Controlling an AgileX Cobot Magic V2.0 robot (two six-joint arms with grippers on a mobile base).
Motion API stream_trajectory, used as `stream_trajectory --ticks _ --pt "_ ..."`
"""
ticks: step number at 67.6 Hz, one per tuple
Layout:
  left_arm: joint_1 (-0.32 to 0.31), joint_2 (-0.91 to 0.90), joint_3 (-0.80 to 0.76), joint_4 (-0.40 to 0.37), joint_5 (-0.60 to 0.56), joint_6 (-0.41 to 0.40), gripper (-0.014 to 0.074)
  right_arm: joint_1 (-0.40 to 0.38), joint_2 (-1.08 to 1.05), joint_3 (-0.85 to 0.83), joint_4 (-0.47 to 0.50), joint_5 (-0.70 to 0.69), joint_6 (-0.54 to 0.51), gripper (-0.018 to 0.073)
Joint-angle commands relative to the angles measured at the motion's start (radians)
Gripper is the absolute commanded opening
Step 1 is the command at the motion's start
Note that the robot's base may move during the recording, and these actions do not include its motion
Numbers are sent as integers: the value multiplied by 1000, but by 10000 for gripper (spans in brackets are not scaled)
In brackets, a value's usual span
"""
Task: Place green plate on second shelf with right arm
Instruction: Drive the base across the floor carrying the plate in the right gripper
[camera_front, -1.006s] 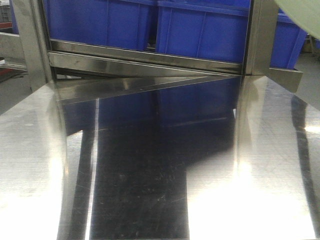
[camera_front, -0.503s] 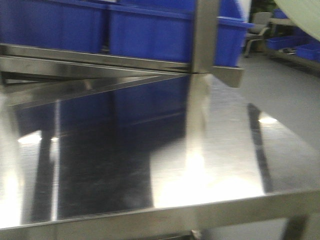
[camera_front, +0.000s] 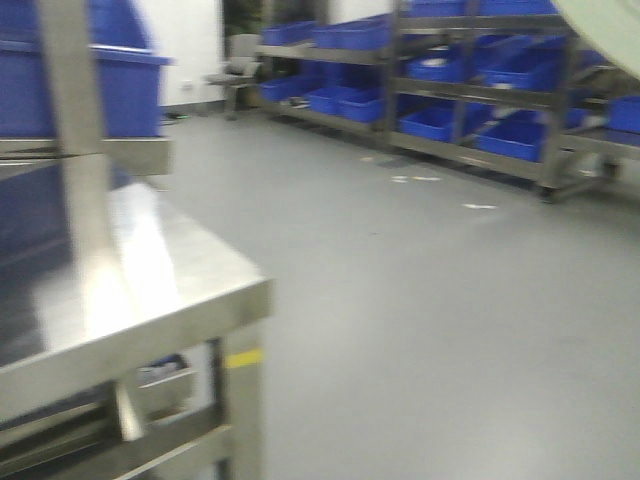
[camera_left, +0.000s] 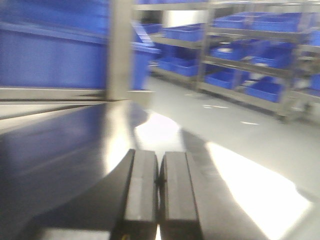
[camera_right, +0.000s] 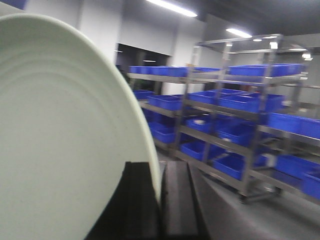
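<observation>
Rim of the green plate is pinched edge-on in the right gripper jaws, its upright face left of them, raised off the desk. The left gripper jaws are pressed together near the desk's corner.

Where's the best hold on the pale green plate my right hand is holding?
Its raised rim, edge-on. The pale mint-green round plastic plate is thin and shallow, so only the edge fits between fingers; the right hand pinches it so, one finger per face.

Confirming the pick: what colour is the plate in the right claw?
Pale mint-green plate, clearest in right wrist view.
</observation>
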Motion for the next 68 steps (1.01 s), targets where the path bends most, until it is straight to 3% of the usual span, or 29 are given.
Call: stream_trajectory --ticks 1,68 --pt "0 -17 41 -3 -81 -2 131 -5 13 -29 -1 -111 6 57" --pt "0 -17 41 -3 -81 -2 131 -5 13 -29 -1 -112 6 57"
